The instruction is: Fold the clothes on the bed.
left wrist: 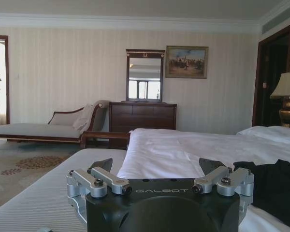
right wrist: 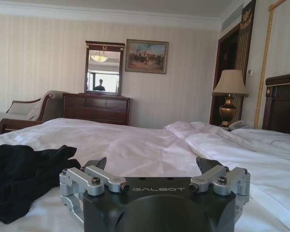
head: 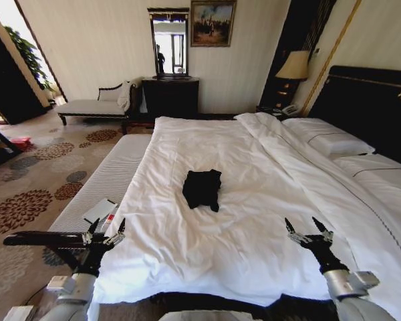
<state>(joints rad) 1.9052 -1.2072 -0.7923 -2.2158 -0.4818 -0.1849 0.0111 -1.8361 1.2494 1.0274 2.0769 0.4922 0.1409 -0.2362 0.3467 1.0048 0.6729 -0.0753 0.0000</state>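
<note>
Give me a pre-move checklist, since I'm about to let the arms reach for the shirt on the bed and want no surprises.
1. Black T-shirt lies on the bed's white duvet, between the two arms: ok.
2. T-shirt spread flat for folding: not ok, it is crumpled in a heap.
3. Left gripper open and empty: ok; it hovers near the bed's left edge.
4. Right gripper open and empty: ok; it hovers over the duvet.
5. Nothing between either gripper and the T-shirt: ok, bare duvet.
6. Which side of the T-shirt faces up: cannot tell.
</note>
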